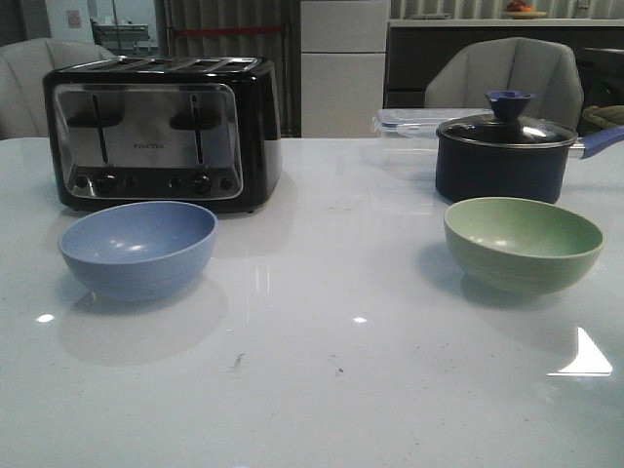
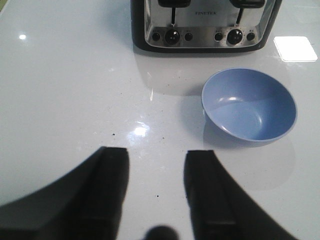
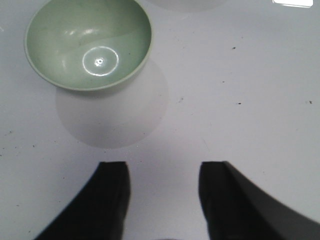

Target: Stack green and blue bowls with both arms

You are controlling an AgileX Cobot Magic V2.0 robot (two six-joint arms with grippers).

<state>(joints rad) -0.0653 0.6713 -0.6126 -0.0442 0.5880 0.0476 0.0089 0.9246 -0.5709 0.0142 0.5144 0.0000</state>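
A glossy white worktop (image 1: 322, 390) fills the front view, throwing back small ceiling glints and soft shadows under everything on it. Beyond its far edge stand two pale upholstered chairs (image 1: 507, 73), a white cabinet and a dim counter.

Toward the far left corner sits a black-and-steel toaster (image 1: 161, 132), its dials facing the near edge. Toward the far right corner stands a dark navy pot (image 1: 505, 156) with a glass lid and a blue knob, its handle pointing at the right edge; a clear lidded container (image 1: 409, 122) lies just behind it.

The left gripper (image 2: 156, 192) hangs over bare worktop with its two dark fingers (image 2: 112, 190) spread apart, nothing between them and nothing touched. The right gripper (image 3: 162, 197) is likewise parted, its fingers (image 3: 112, 195) holding nothing, over bare surface.

The blue bowl (image 1: 137, 249) stands upright and empty on the left half of the worktop, just in front of the toaster and apart from it. In the left wrist view it (image 2: 249, 106) lies ahead of the fingers and off to one side, well clear of them.

The green bowl (image 1: 523, 243) stands upright and empty on the right half, just in front of the pot. In the right wrist view it (image 3: 89, 44) lies ahead of the open fingers, off to one side, untouched. The two bowls are well apart.
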